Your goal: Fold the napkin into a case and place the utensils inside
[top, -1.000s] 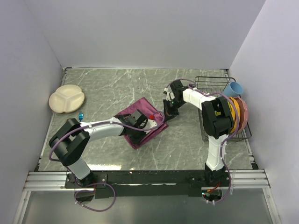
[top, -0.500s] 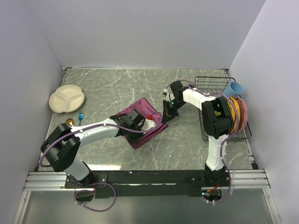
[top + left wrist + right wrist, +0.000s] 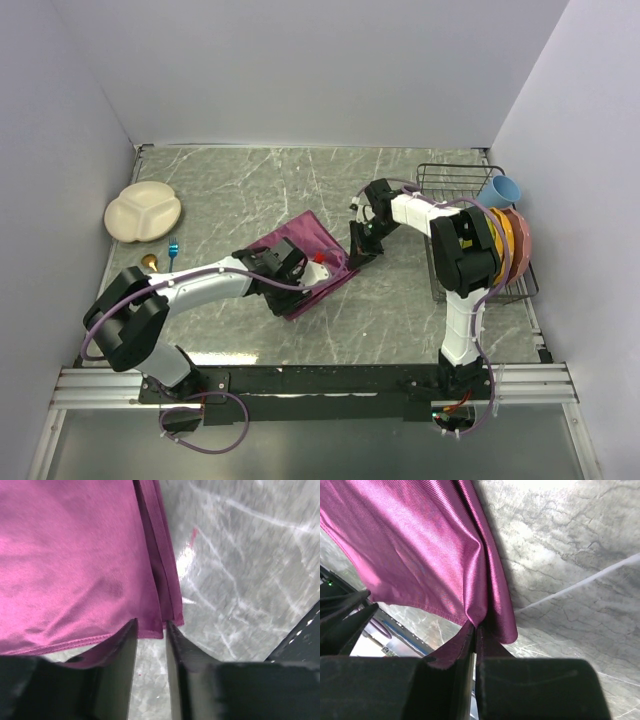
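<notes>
Napkin point(image 3: 420, 545) — pinched by right end effector point(image 3: 475, 630)

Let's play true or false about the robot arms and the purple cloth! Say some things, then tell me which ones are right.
1. The right gripper is pinching the napkin. True.
2. The blue fork is tucked inside the napkin. False: it lies on the table, near the cream plate.
3. A blue cup sits at the wire rack. True.
4. The gold spoon is on the cream plate. False: it lies on the table, beside the fork.
</notes>
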Available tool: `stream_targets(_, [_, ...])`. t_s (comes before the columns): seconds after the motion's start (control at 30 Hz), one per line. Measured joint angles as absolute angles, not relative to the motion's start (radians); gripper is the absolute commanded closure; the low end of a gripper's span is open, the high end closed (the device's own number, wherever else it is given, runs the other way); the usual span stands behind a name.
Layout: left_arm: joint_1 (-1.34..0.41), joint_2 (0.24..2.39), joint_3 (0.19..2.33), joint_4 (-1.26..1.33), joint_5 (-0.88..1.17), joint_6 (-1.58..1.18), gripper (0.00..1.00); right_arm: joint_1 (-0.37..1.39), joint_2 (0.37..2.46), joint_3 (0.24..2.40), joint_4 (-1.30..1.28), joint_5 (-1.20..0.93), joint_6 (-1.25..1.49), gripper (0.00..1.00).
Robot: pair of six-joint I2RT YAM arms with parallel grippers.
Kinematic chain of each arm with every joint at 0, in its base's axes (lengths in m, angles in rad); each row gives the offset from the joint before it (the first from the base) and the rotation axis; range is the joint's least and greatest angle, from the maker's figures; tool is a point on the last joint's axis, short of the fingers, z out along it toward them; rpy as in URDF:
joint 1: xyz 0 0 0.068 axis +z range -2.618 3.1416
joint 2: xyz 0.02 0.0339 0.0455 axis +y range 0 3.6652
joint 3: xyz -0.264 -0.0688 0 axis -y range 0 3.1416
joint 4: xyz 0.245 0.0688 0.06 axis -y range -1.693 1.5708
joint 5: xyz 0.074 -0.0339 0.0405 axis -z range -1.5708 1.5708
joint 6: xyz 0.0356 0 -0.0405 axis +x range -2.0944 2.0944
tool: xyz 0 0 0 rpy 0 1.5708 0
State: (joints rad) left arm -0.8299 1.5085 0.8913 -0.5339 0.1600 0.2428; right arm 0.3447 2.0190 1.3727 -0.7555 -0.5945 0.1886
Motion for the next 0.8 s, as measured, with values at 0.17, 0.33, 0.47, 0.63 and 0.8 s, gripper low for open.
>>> stream_targets(0.17, [-0.830,1.509,0.862,-0.537,0.159,0.277,0.59,0.345,2.019,1.374,-0.762,-0.591,0.185,0.76])
stream_targets(0.33, [-0.829,1.509,0.840,-0.534,0.156,0.298,0.66,0.345,2.019,1.378,-0.777,-0.587,0.187,0.69])
stream_targets(0.47, [-0.828,1.509,0.840,-0.527,0.152,0.304,0.74,0.345,2.019,1.397,-0.793,-0.583,0.187,0.59])
stream_targets(0.63, [-0.828,1.507,0.842,-0.532,0.152,0.317,0.92,0.345,2.019,1.415,-0.810,-0.583,0.192,0.51])
stream_targets(0.8, [-0.828,1.498,0.863,-0.548,0.153,0.329,0.99,0.344,2.019,1.438,-0.832,-0.579,0.191,0.48])
